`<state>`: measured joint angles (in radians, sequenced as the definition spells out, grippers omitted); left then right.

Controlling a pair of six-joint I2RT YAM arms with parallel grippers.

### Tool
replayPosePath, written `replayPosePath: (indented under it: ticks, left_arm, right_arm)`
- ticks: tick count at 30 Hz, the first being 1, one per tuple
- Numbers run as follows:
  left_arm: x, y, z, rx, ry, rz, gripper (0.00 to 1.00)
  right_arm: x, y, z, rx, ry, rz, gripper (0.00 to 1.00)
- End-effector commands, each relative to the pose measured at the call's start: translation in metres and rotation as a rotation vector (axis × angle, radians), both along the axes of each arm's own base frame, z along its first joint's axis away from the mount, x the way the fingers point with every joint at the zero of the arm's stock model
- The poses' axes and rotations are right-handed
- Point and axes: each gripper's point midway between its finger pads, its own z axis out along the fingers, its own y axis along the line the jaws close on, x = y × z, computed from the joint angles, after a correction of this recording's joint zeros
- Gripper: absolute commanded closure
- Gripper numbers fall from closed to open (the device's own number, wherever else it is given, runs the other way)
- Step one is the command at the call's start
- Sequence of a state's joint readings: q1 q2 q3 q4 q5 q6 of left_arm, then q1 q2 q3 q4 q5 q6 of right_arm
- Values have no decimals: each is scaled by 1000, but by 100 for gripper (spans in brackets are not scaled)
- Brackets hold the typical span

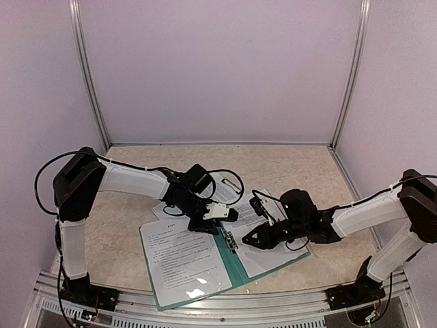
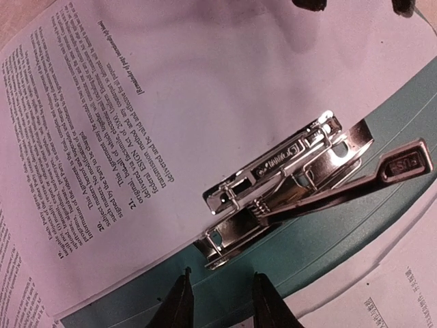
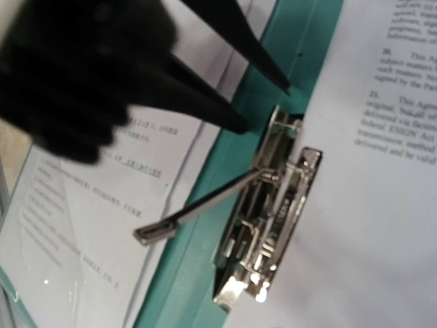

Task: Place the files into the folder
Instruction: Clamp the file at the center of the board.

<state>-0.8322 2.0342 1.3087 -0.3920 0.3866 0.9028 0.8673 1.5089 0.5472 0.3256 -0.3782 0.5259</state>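
The teal folder (image 1: 231,263) (image 2: 355,232) (image 3: 198,266) lies open near the table's front edge. A printed sheet of the files (image 1: 181,263) (image 2: 136,102) (image 3: 369,205) covers its left half, and more sheets (image 1: 273,242) lie on the right half. The metal clip (image 2: 287,178) (image 3: 280,205) sits at the spine with its lever (image 2: 382,171) (image 3: 191,212) raised. My left gripper (image 1: 222,217) (image 2: 222,301) (image 3: 265,108) hovers open over the spine at the clip's hinge end, holding nothing. My right gripper (image 1: 247,239) (image 2: 355,4) is beyond the clip's other end, tips apart over paper.
More loose printed sheets (image 1: 229,184) lie on the beige table behind the folder, partly under my left arm. White walls with aluminium posts (image 1: 89,75) close in the table. A metal rail (image 1: 205,311) runs along the front edge by the arm bases.
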Motion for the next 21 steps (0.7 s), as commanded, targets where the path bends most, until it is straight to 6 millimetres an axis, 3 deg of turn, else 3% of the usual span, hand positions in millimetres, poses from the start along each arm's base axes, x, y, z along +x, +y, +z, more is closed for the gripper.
replayPosePath:
  ticks: [1,15,21]
  left_arm:
    - [-13,1,12,-10,29,-8,70]
    - [-11,-17,-1,0,33,-86,69]
    - [-15,-17,-12,31,47,-122,62]
  right_arm:
    - [3,-4,0,5,1,-20,71]
    - [2,-7,1,7,4,-26,71]
    - [2,-10,0,5,4,-31,71]
